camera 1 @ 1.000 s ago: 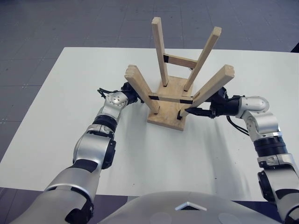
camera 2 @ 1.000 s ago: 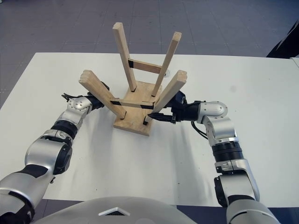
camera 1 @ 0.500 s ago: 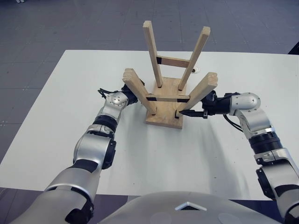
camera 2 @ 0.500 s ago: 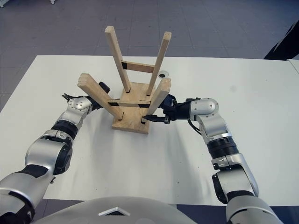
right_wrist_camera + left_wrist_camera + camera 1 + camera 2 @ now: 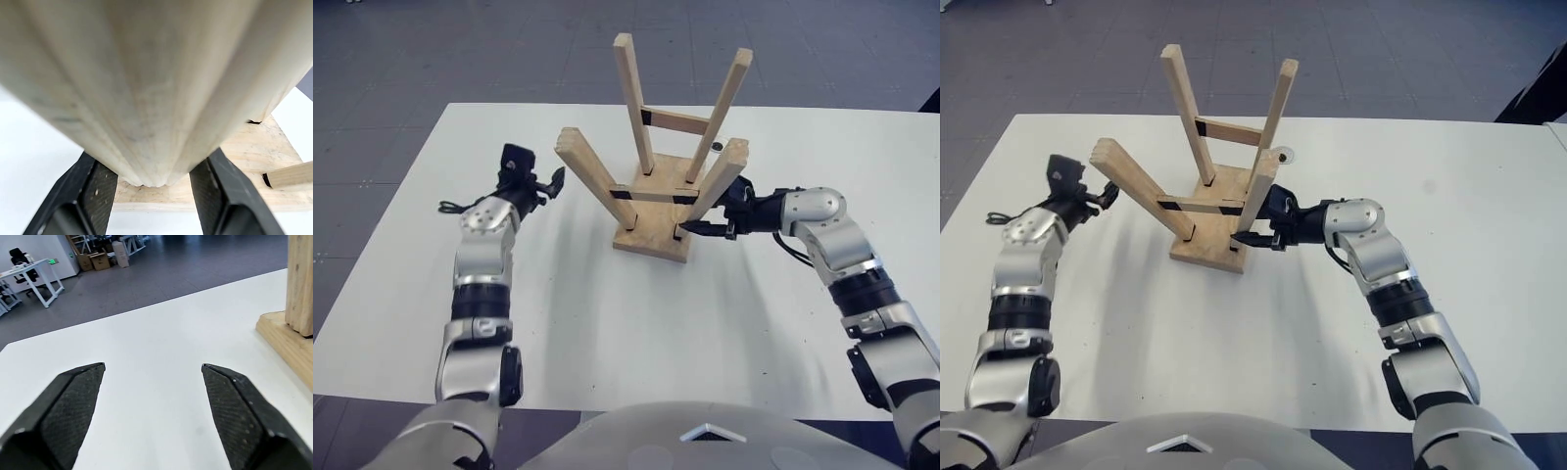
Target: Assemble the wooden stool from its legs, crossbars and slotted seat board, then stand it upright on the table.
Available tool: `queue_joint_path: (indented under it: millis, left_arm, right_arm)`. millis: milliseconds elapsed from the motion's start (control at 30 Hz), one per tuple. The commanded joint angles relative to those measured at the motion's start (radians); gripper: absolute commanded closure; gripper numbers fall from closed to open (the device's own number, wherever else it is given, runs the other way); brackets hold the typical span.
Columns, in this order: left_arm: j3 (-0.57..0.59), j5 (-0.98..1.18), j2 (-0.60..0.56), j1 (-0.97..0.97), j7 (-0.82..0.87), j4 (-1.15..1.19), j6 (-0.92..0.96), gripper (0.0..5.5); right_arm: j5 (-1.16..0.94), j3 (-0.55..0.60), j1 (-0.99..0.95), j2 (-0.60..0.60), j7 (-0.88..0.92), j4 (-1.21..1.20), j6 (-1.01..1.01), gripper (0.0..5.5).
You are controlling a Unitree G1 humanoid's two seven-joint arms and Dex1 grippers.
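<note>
**Q:** Status, left side first?

**A:** My left pincer (image 5: 152,366) just let go of the near-left leg (image 5: 587,172). Half a second ago it was tucked against that leg. Now it hangs over the desk (image 5: 607,323) off to the left, fingers apart, nothing between them, near the leg but not touching it.

**Q:** And the stool?

**A:** The stool (image 5: 658,166) is mid-desk and inverted. The seat board (image 5: 651,241) lies flat on the desk with four legs pointing up, and the crossbars (image 5: 658,196) are seated between them. The stool has shifted and turned a little over the last second, and it stays standing with the left pincer off it.

**Q:** Right side?

**A:** No change. My right pincer (image 5: 693,229) stays clamped on the near-right leg (image 5: 717,181), low down by the seat board. The wrist view shows one finger on each face of the leg.

**Q:** What does that mean for the task?

**A:** Assembly looks finished. My read is that the left pincer backed off to regrip. The flip onto its feet is not done yet.
</note>
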State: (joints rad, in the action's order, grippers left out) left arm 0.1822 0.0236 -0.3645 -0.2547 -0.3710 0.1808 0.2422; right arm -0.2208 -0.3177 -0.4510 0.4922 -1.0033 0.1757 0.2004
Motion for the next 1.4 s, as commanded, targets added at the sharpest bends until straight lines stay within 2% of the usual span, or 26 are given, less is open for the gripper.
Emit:
queue_joint_path:
  millis: [33, 100, 233, 567, 800, 933, 1000, 1033, 1100, 1133, 1167, 1300, 1400]
  left_arm:
    - [-0.009, 0.069, 0.124, 0.242, 0.063, -0.361, 0.008, 2.66]
    - [-0.02, 0.091, 0.145, 0.235, 0.061, -0.369, -0.005, 2.98]
    - [-0.041, 0.099, 0.142, 0.16, 0.046, -0.303, -0.048, 3.02]
    - [-0.03, 0.226, 0.125, -0.185, -0.197, 0.308, -0.21, 3.02]
    - [0.038, 0.195, 0.031, -0.282, -0.127, 0.624, -0.354, 3.02]
    - [0.037, 0.187, 0.04, -0.325, -0.116, 0.708, -0.395, 3.02]
    - [-0.021, 0.192, 0.097, -0.315, -0.178, 0.601, -0.387, 3.02]
    - [-0.152, 0.261, 0.13, -0.249, -0.281, 0.308, -0.316, 3.02]
    - [-0.412, 0.433, 0.148, -0.124, -0.375, -0.27, -0.109, 3.02]
    - [-0.504, 0.467, 0.123, -0.082, -0.409, -0.447, -0.056, 3.02]
    - [-0.539, 0.486, 0.103, -0.063, -0.415, -0.53, -0.02, 3.02]
    - [-0.509, 0.419, 0.029, -0.022, -0.431, -0.543, 0.0, 3.02]
    - [-0.427, 0.331, 0.038, -0.032, -0.327, -0.448, -0.018, 3.02]
  right_arm:
    - [0.089, -0.013, 0.209, 0.054, 0.154, -0.09, 0.243, 3.47]
    - [0.087, -0.011, 0.239, 0.061, 0.184, -0.143, 0.279, 3.47]
    - [0.077, -0.017, 0.247, 0.076, 0.201, -0.168, 0.298, 3.47]
    - [0.065, -0.029, 0.24, 0.085, 0.19, -0.151, 0.287, 3.47]
    - [0.064, -0.029, 0.261, 0.092, 0.194, -0.165, 0.285, 3.47]
    - [0.063, -0.031, 0.27, 0.094, 0.195, -0.172, 0.285, 3.47]
    - [0.064, -0.034, 0.272, 0.096, 0.193, -0.174, 0.283, 3.47]
    - [0.067, -0.037, 0.274, 0.1, 0.19, -0.176, 0.284, 3.47]
    - [0.068, -0.039, 0.278, 0.11, 0.185, -0.178, 0.284, 3.47]
    - [0.067, -0.038, 0.282, 0.113, 0.185, -0.181, 0.286, 3.47]
    - [0.066, -0.036, 0.287, 0.115, 0.187, -0.184, 0.287, 3.47]
    - [0.067, -0.03, 0.294, 0.107, 0.19, -0.182, 0.284, 3.47]
    - [0.064, -0.028, 0.296, 0.109, 0.184, -0.183, 0.282, 3.47]
